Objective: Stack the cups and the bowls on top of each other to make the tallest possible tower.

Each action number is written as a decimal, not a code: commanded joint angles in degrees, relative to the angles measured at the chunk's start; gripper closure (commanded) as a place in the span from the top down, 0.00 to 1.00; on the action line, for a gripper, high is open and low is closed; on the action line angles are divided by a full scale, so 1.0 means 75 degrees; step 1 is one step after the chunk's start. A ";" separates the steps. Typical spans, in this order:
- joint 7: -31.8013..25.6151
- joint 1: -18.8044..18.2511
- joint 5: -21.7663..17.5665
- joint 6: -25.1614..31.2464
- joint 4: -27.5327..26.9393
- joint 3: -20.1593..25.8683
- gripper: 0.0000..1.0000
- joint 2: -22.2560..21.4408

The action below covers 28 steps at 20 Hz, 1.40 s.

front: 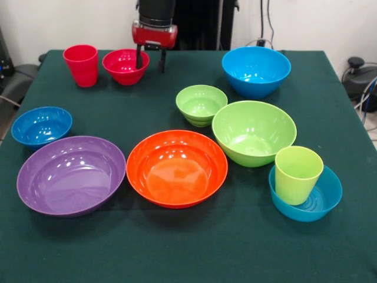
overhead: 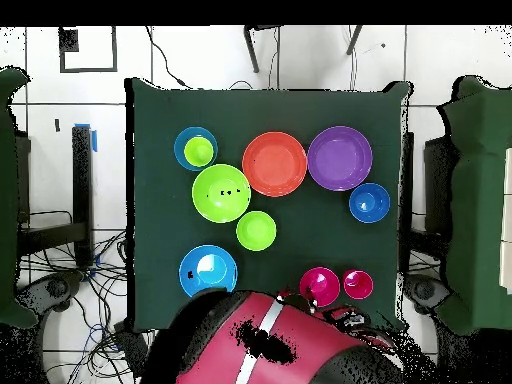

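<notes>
My gripper (front: 150, 59) hangs at the far side of the table, open. Its jaws straddle the right rim of the small red bowl (front: 123, 66), one finger (front: 139, 58) inside the bowl and the other outside. The red cup (front: 80, 65) stands upright just left of that bowl. The lime-green cup (front: 297, 174) stands upright inside the teal-blue bowl (front: 323, 203) at the near right. The small dark-blue bowl (front: 41, 125) sits alone at the left. In the overhead view the red bowl (overhead: 319, 286) and red cup (overhead: 358, 284) lie beside my arm (overhead: 270, 350).
A large blue bowl (front: 256, 71) sits at the far right. A small ribbed lime bowl (front: 201, 104) and a large lime bowl (front: 253, 132) are mid-table. An orange bowl (front: 177, 168) and a purple bowl (front: 70, 175) sit near the front.
</notes>
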 commanded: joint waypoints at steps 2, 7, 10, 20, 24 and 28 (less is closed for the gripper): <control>0.0511 -0.0047 0.0221 -0.0009 -0.0752 0.0663 0.00 0.0517; 0.0589 -0.0113 0.0227 -0.0034 -0.0675 0.0705 0.00 0.0420; 0.0613 -0.0003 0.0283 0.0000 -0.0537 0.0634 0.00 0.0273; 0.0621 -0.0489 0.0615 0.2487 0.0848 0.2051 0.00 -0.2102; 0.0661 -0.0403 0.1682 0.3681 0.1073 0.2654 0.00 -0.2853; 0.0864 0.0018 0.2532 0.4240 0.0924 0.2641 0.00 -0.3207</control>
